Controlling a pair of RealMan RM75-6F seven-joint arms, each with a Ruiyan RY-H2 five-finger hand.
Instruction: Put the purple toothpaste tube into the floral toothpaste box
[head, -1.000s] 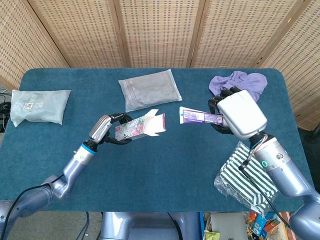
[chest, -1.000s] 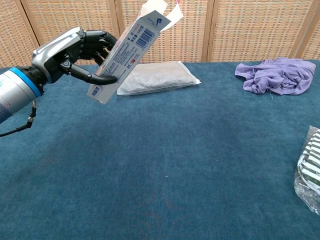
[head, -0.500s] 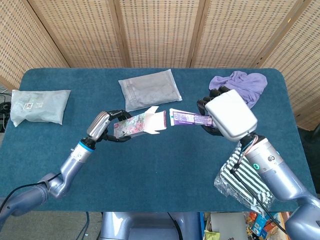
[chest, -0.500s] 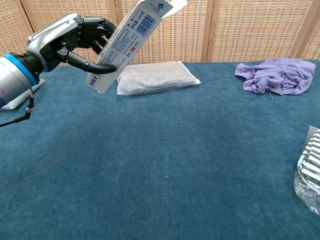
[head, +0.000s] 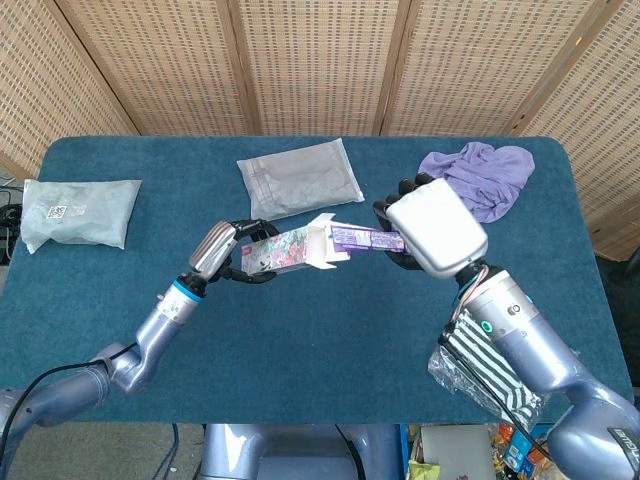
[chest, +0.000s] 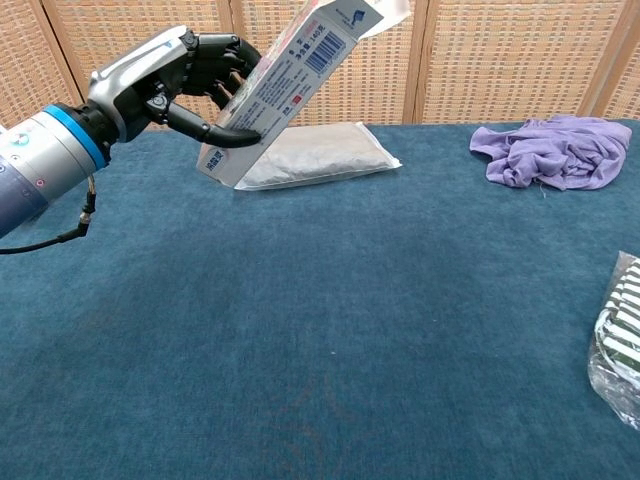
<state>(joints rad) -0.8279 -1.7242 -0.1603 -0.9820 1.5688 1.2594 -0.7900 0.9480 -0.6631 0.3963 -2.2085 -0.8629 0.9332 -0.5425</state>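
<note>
My left hand (head: 222, 256) grips the floral toothpaste box (head: 283, 250) in mid air, its open flaps turned toward the right. The chest view shows the same box (chest: 295, 82) tilted up and held by that hand (chest: 185, 80), barcode side facing the camera. The purple toothpaste tube (head: 358, 239) lies level in my right hand (head: 428, 228), and its left tip sits at the box's open mouth, between the flaps. My right hand does not show in the chest view.
A grey pouch (head: 298, 179) lies at the back centre, a purple cloth (head: 482, 170) at the back right, a clear packet (head: 78, 212) at the far left. A striped bag (head: 492, 360) sits at the front right edge under my right arm.
My right hand has carried the tube leftward until its tip reached the box's open flaps. My left hand has shifted the box a little to the right.
</note>
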